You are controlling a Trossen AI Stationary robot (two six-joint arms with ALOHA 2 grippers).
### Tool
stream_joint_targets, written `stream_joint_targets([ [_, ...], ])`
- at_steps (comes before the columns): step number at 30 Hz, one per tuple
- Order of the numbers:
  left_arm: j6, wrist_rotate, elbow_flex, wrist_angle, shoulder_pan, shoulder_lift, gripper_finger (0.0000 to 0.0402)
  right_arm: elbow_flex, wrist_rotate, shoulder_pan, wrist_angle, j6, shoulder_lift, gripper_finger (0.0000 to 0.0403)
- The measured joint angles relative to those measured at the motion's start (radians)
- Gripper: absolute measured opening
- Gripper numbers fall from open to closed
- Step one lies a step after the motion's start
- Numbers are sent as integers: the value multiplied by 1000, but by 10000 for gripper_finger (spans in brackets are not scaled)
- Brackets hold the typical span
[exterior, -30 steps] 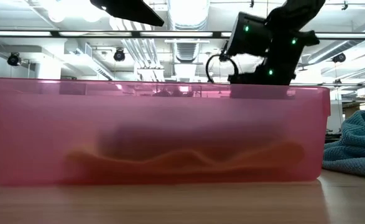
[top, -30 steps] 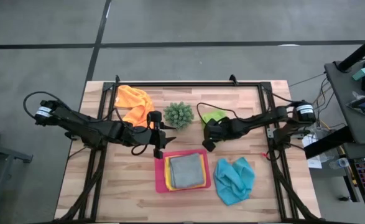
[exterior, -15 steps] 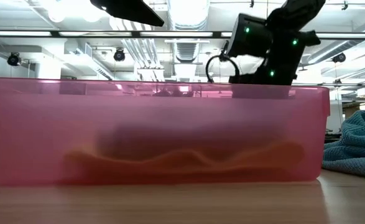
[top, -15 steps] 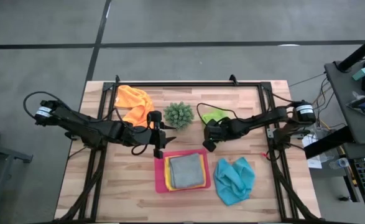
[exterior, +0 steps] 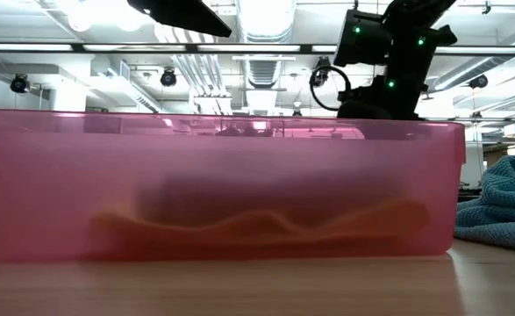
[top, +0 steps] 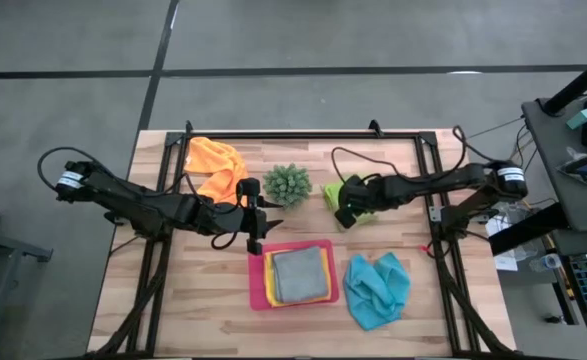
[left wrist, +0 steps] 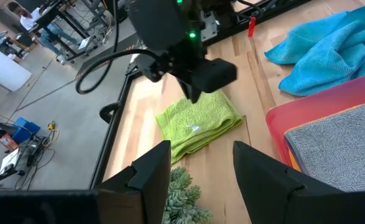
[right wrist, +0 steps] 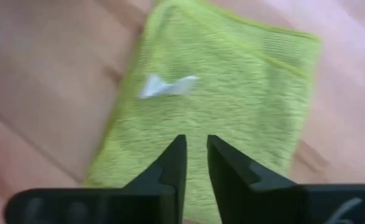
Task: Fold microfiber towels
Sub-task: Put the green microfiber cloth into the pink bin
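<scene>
Near the far edge of the table (top: 173, 300), right of the middle, the lime green towel (top: 353, 190) lies flat in a folded rectangle with a small white tag (right wrist: 166, 85) showing on its upper face. The right gripper (top: 343, 214) hangs just above it, fingers (right wrist: 170, 165) parted by only a narrow slot and holding nothing. The left gripper (top: 254, 222) waits by the far left corner of the pink tray (top: 257, 290), fingers (left wrist: 151, 174) standing apart and empty. Grey and yellow towels (top: 299, 274) sit stacked in the tray; the light blue towel (top: 377, 288) lies crumpled just right of it, and the orange towel (top: 218, 166) is bunched near the far left corner, left of the small plant (top: 287, 184). These cloths look light, limp and fuzzy, so they would likely sag and drag rather than slide; a pinch at a corner or hem seems the safest hold, with a second corner held to keep an edge straight.
</scene>
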Motion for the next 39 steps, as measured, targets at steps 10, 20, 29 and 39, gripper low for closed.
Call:
stream_joint_targets([
  [10, 0, 0, 0, 0, 0, 0, 159, -63, -1, -144, -29, -39, -14, 186],
  [20, 0, 0, -12, 0, 0, 0, 159, -136, -10, -222, -12, -59, -63, 239],
  [29, 0, 0, -12, 2, 0, 0, 159, -210, -132, -261, 127, -88, -113, 242],
  [39, 0, 0, -12, 6, 4, 0, 159, -317, -312, -299, 348, -108, -113, 242],
])
